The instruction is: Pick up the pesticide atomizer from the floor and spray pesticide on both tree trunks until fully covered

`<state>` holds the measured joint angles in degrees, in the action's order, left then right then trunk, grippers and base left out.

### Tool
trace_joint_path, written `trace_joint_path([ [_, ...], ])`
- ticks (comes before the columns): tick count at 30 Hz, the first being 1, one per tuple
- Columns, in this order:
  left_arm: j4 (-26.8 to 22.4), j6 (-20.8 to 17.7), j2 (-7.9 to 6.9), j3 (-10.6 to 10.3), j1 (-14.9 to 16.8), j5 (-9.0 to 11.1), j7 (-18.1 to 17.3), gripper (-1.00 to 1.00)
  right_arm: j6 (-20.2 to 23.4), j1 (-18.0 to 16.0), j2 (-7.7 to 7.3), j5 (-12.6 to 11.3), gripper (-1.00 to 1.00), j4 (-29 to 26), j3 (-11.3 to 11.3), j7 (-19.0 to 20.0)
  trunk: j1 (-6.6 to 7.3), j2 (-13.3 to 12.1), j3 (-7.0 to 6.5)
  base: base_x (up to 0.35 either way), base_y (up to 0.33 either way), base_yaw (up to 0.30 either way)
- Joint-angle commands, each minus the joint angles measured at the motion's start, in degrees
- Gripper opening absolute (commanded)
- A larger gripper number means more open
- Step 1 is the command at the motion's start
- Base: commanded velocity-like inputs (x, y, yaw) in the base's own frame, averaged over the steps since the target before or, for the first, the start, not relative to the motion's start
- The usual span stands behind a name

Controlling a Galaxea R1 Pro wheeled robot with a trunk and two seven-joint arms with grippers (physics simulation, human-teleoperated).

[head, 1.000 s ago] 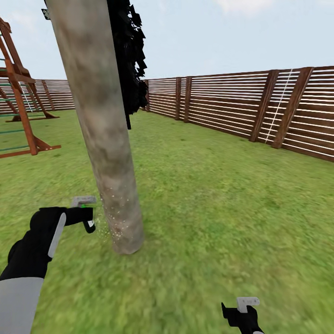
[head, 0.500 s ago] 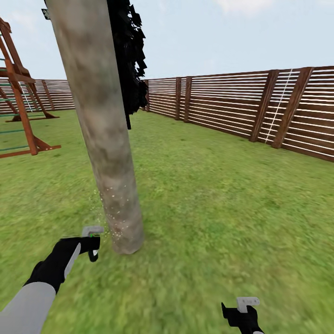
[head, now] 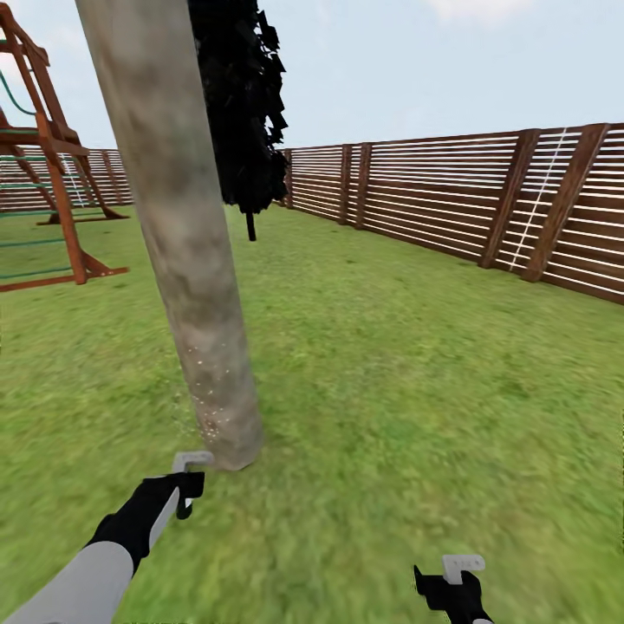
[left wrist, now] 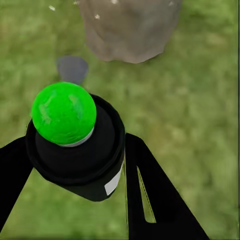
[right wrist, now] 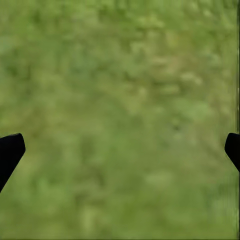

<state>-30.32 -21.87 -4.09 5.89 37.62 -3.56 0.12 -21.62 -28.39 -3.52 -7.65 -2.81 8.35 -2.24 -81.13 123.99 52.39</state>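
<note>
A thick pale grey-tan tree trunk [head: 186, 260] rises from the grass just ahead of me, leaning to the upper left. White pesticide specks [head: 206, 394] dot its lowest part near the base. My left gripper [head: 186, 487] hangs low just in front of the trunk's foot. In the left wrist view it [left wrist: 75, 150] is shut on the pesticide atomizer [left wrist: 75, 150], a black can with a bright green round top [left wrist: 64, 112], pointing towards the trunk base [left wrist: 130, 30]. My right gripper [head: 455, 582] hovers low at the right over grass. Its black fingertips [right wrist: 10, 150] stand far apart, holding nothing.
A slim black-leaved tree [head: 243, 104] stands behind the trunk. A brown wooden play frame [head: 56, 191] is at the left. A brown slatted fence [head: 451, 195] runs along the right and back. Grass lawn [head: 407, 364] spreads to the right.
My left arm has dropped with the atomizer from knee height of the trunk down to its foot. The camera has turned a little, shifting the scene rightwards. The right gripper has stayed put.
</note>
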Motion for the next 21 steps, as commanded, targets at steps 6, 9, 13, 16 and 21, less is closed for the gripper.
trace_joint_path([
  [6, 0.1, 0.2, 0.04, 0.0, 0.0, -0.1, 0.1, -1.00, 0.0, 0.0, -0.09, 0.2, 1.00, 0.0, 0.0, 0.0, 0.00, 0.0, 0.00, 0.000, -0.271, 0.005],
  [9, 0.1, 0.2, -0.01, 0.0, 0.0, -0.1, 0.1, -1.00, 0.0, 0.0, -0.04, 0.1, 1.00, 0.0, 0.1, 0.1, 0.00, 0.0, 0.00, 0.000, -0.271, 0.000],
  [13, 0.1, 0.2, -0.04, 0.1, 0.0, -0.2, 1.7, -1.00, 0.0, 0.0, 0.00, 0.1, 1.00, 0.0, 0.1, 0.1, 0.00, 0.0, 0.00, 0.000, -0.271, 0.103],
  [16, 0.1, 0.1, -0.04, 0.1, 0.0, 0.0, 4.6, -1.00, 0.0, 0.0, 0.00, 0.1, 1.00, 0.0, 0.1, 0.1, 0.00, 0.0, 0.00, 0.018, -0.271, 0.265],
  [21, 0.1, 0.1, -0.04, 0.1, 0.0, 0.0, 4.6, -1.00, 0.0, 0.0, 0.00, 0.1, 1.00, 0.0, 0.1, 0.1, 0.00, 0.0, 0.00, 0.094, -0.270, 0.256],
])
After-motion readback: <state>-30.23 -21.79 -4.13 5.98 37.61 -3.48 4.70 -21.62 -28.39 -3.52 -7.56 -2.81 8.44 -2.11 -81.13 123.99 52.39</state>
